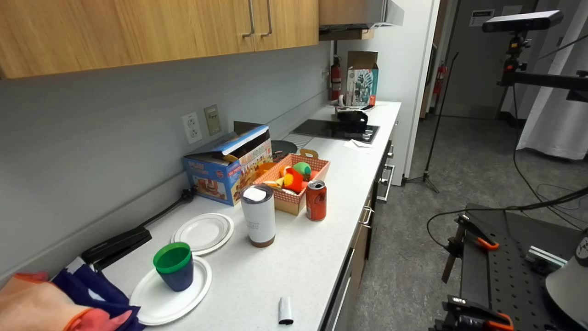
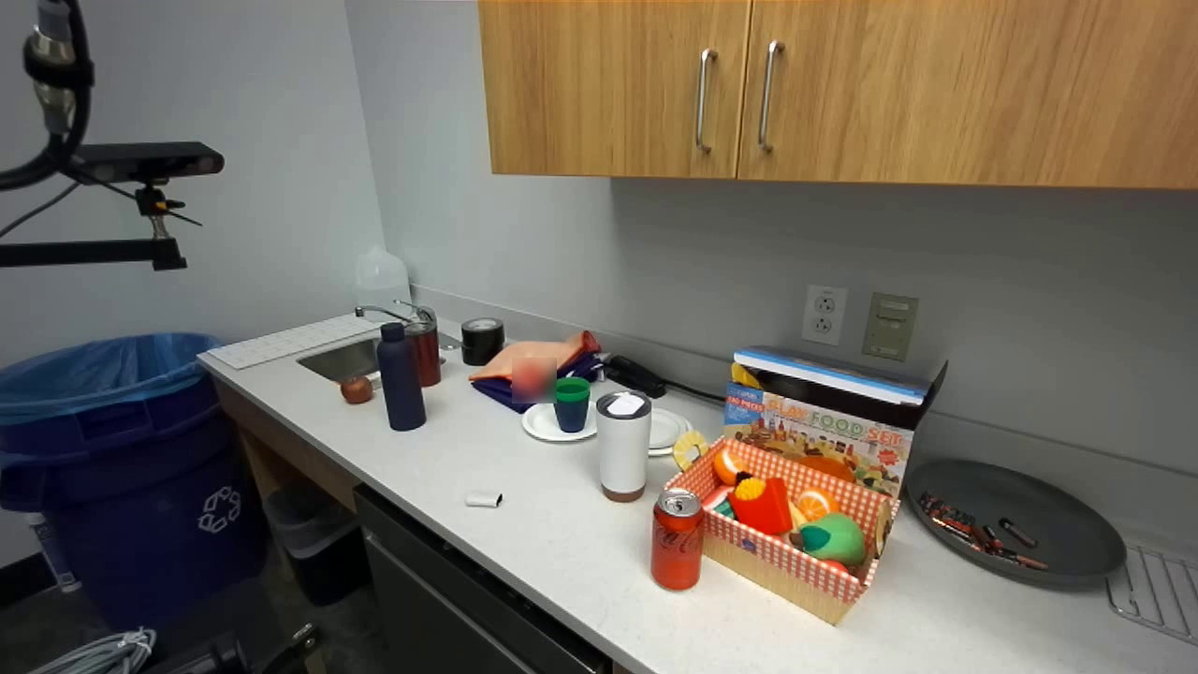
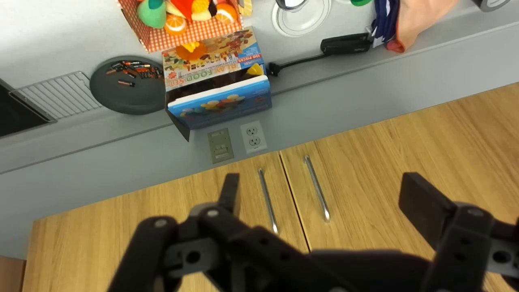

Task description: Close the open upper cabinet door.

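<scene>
Two light honey-brown upper cabinet doors with silver bar handles hang side by side. In an exterior view the sink-side door (image 2: 599, 94) and the stove-side door (image 2: 973, 94) lie flush, with a thin seam between them. Another exterior view shows the sink-side door (image 1: 124, 32) and stove-side door (image 1: 294, 23) flat too. I cannot tell which one the task names; neither stands open. In the wrist view my gripper (image 3: 322, 186) is open and empty, facing both doors (image 3: 101, 227) (image 3: 365, 174). Its fingers straddle both handles in the picture and seem apart from the wood. Exterior views do not show the gripper.
Below, the counter holds a play food box (image 2: 814, 421), a checkered basket (image 2: 786, 580), a red can (image 2: 678, 543), a white tumbler (image 2: 623, 449), cups, plates and a dark plate (image 2: 1020, 524). A range hood (image 1: 349, 14) adjoins the cabinets. Camera stands (image 1: 521, 23) flank the counter.
</scene>
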### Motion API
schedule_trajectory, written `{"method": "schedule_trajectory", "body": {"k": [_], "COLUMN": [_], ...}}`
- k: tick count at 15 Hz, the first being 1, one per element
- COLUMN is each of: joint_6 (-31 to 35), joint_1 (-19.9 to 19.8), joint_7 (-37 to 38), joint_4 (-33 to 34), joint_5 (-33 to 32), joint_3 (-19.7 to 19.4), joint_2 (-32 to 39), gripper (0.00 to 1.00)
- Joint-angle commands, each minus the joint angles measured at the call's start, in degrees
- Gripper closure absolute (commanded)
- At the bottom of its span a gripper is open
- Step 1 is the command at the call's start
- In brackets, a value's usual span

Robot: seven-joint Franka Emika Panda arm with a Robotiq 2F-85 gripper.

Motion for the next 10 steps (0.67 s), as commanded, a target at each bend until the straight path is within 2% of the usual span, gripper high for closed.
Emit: {"method": "schedule_trajectory", "body": {"k": [1,10], "joint_6": [-0.4,-0.7], "joint_1": [0.0,-0.3], "joint_7": [0.2,0.3], "joint_4": [-0.3,-1.0], "joint_5": [-0.2,-0.3], "joint_3": [-0.2,-0.2], "joint_2": [-0.4,-1.2], "gripper": [0.00,0.00]}}
